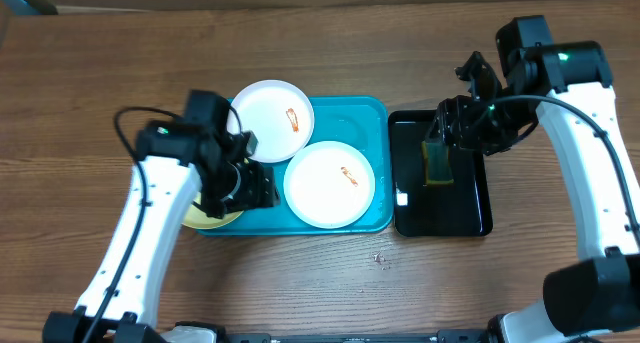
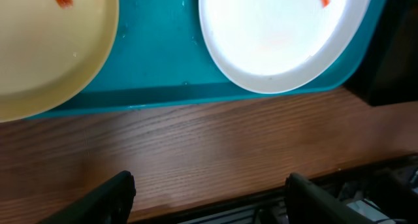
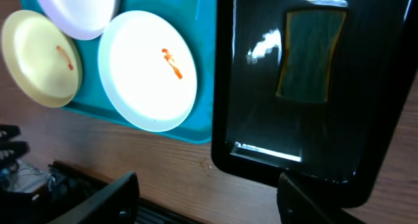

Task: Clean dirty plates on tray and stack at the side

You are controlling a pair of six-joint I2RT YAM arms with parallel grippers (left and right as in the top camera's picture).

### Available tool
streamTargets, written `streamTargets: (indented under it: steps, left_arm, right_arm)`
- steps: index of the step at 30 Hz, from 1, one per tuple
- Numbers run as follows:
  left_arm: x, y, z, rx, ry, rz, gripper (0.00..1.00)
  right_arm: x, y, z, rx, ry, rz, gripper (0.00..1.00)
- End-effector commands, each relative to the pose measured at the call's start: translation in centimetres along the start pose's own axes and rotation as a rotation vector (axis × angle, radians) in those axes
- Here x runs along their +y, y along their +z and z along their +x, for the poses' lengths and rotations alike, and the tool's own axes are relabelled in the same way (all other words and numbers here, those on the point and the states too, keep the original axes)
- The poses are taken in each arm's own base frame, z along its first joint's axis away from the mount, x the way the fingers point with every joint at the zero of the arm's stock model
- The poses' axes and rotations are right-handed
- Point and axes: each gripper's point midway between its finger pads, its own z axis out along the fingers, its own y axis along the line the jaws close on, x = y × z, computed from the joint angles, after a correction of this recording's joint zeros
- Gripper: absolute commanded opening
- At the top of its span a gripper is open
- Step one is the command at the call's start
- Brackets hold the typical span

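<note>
The turquoise tray (image 1: 350, 113) holds two white plates, one at the back left (image 1: 268, 108) and one at the front (image 1: 330, 188), each with an orange-red smear. A pale yellow-green plate (image 1: 203, 219) overhangs the tray's front left corner, mostly hidden under my left arm. My left gripper (image 1: 255, 188) is open and empty above that corner. Its wrist view shows the yellow-green plate (image 2: 46, 48), the front white plate (image 2: 274, 41), the tray (image 2: 157, 61) and the open fingers (image 2: 209, 198). My right gripper (image 1: 455, 128) is open and empty over the black tray; its fingers (image 3: 209, 198) show apart.
A glossy black tray (image 1: 470, 208) lies right of the turquoise tray and holds a dark green sponge with a yellow edge (image 1: 437, 163), which also shows in the right wrist view (image 3: 310, 54). Small crumbs (image 1: 378, 256) lie on the wooden table in front.
</note>
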Motion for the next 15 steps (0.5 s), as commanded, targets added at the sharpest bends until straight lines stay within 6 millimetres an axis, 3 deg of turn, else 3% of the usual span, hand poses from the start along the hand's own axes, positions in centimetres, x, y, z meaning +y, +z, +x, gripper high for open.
streamTargets:
  steps: [1,3,6,12,15]
  left_arm:
    - [0.2,3.0,1.2,0.034,-0.037,-0.030,0.74]
    - [0.0,4.2,0.9,0.014,-0.009,-0.033,0.73]
    - [-0.3,5.6,0.3,-0.028,0.002,-0.049,0.62]
    - [0.9,7.9,-0.9,-0.133,-0.049,-0.140,0.65]
    - [1.2,8.7,-1.7,-0.184,-0.057,-0.148,0.61]
  right_arm:
    - [-1.3,1.1,-0.5,0.010,0.062,0.057,0.67]
    - [-3.0,1.9,-0.7,0.001,0.130,0.133,0.67]
    - [-4.8,3.0,-0.6,-0.002,0.189,0.209,0.69]
    - [-6.7,6.6,-0.5,-0.011,0.187,0.224,0.73]
    - [-7.7,8.9,-1.5,-0.068,0.169,0.214,0.73]
